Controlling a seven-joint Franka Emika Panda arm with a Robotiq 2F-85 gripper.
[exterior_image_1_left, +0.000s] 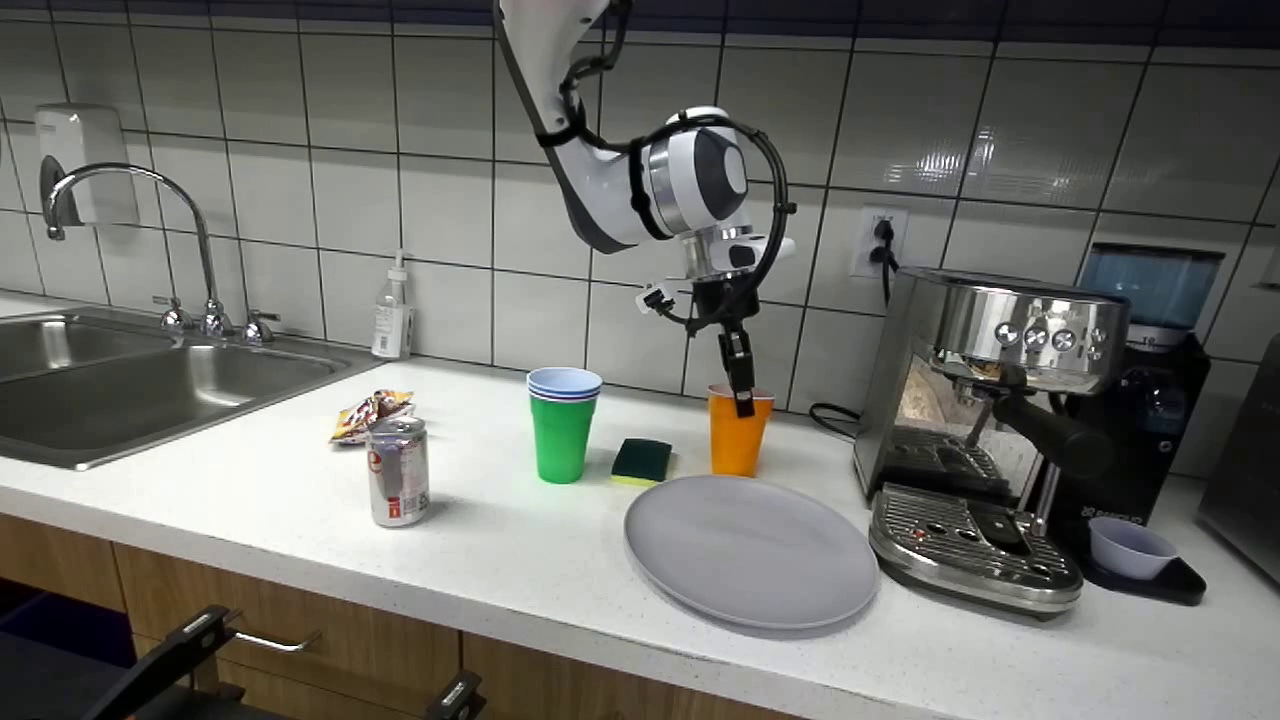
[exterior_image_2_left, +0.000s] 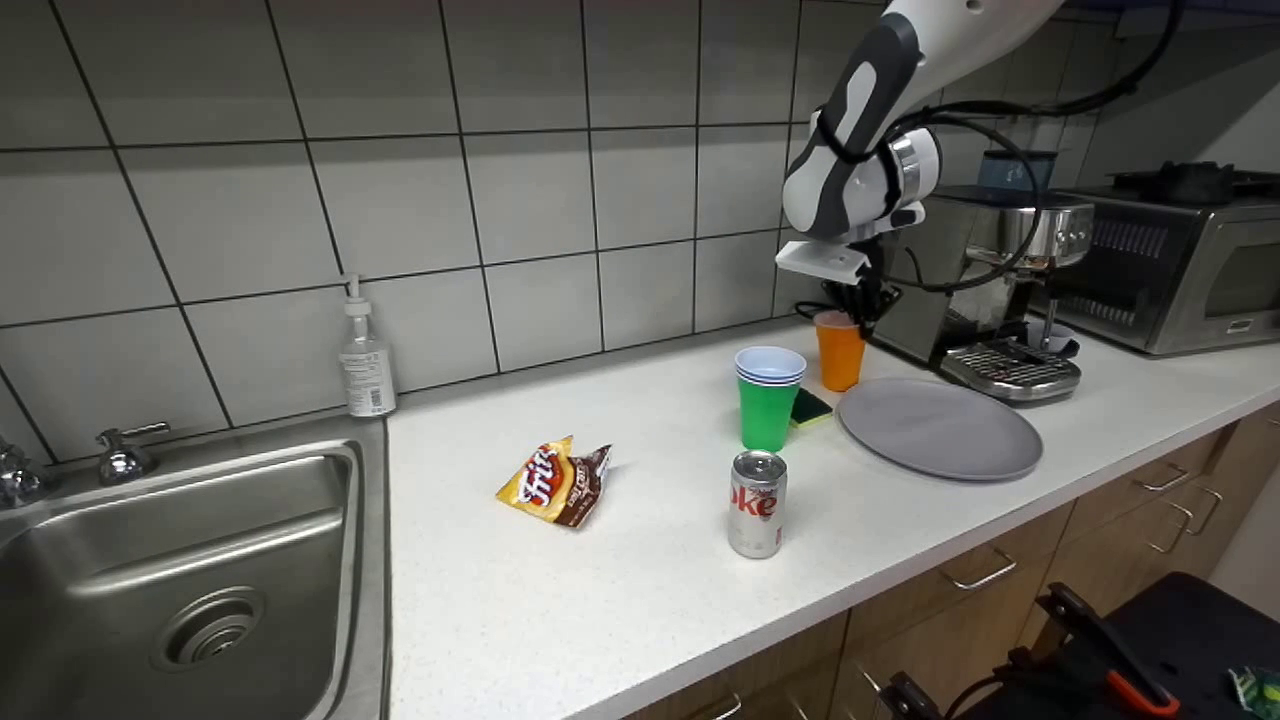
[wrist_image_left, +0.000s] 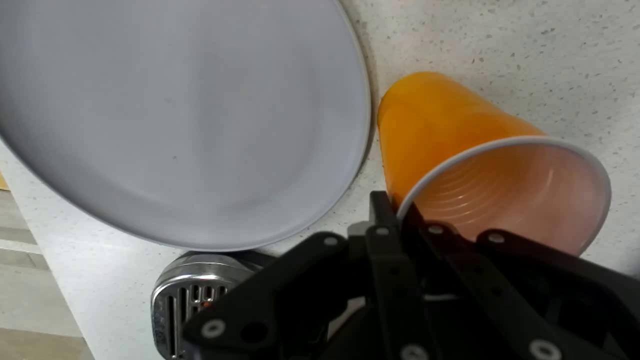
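The gripper (wrist_image_left: 398, 206) pinches the rim of the orange cup (wrist_image_left: 435, 125), its jaws standing nearly together with only a slim gap for the cup's wall, one finger inside the mouth and one against the outside. The cup stands on the white counter (exterior_image_1_left: 490, 500) just beside the gray plate (exterior_image_1_left: 750, 550), and the wrist view looks into its pale pinkish interior, marked with fine curved ridges. Near it lies a sponge (exterior_image_1_left: 643, 458), dark green over yellow, and next to that a green cup (exterior_image_1_left: 563, 442) with nested cups (exterior_image_1_left: 564, 381) in it, their pale rims rising above its own. Well apart, a silver Coke can (exterior_image_2_left: 757, 515) stands upright and a Fritos bag (exterior_image_2_left: 557, 483) lies near it; what either contains is hidden. On the orange cup's other side is the espresso machine (exterior_image_1_left: 960, 460), and beyond it a small pale bowl (exterior_image_1_left: 1130, 548), whose contents I cannot make out. In an exterior view the sink (exterior_image_2_left: 368, 600) shows a round drain (exterior_image_2_left: 212, 628)
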